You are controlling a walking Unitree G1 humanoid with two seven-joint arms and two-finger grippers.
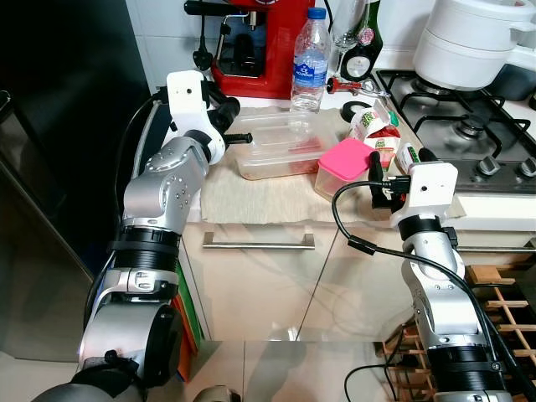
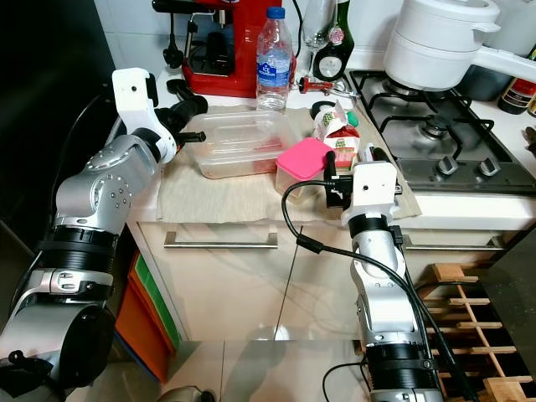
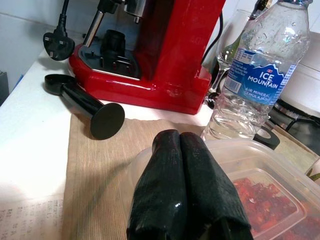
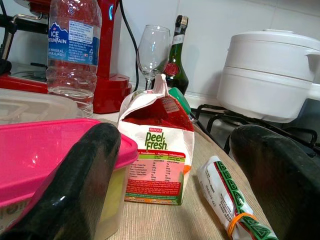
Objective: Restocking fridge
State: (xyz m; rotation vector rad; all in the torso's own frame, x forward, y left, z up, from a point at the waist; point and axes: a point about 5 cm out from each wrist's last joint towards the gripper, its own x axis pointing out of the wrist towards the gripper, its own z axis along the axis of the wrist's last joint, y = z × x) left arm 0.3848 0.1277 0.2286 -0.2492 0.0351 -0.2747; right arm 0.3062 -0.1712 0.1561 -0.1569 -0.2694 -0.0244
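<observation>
A clear lidded tub (image 1: 276,146) with red food lies on a beige cloth (image 1: 243,197) on the counter. My left gripper (image 1: 243,137) is shut and empty, its fingertips (image 3: 179,137) at the tub's left corner. A pink-lidded container (image 1: 345,163) stands to the right of the tub. Behind it are a Peel Fresh carton (image 4: 157,155) and a small wrapped packet (image 4: 227,197). My right gripper (image 1: 398,163) is open at the counter's front edge; one finger is beside the pink container, the other near the packet. A water bottle (image 1: 310,63) stands behind the tub.
A dark fridge (image 1: 59,126) stands at the left. A red coffee machine (image 1: 251,42), a wine glass (image 4: 152,50) and a green bottle (image 4: 176,65) line the back wall. A gas hob (image 1: 469,117) with a white pot (image 1: 477,38) is right. A wine rack (image 1: 502,318) sits low right.
</observation>
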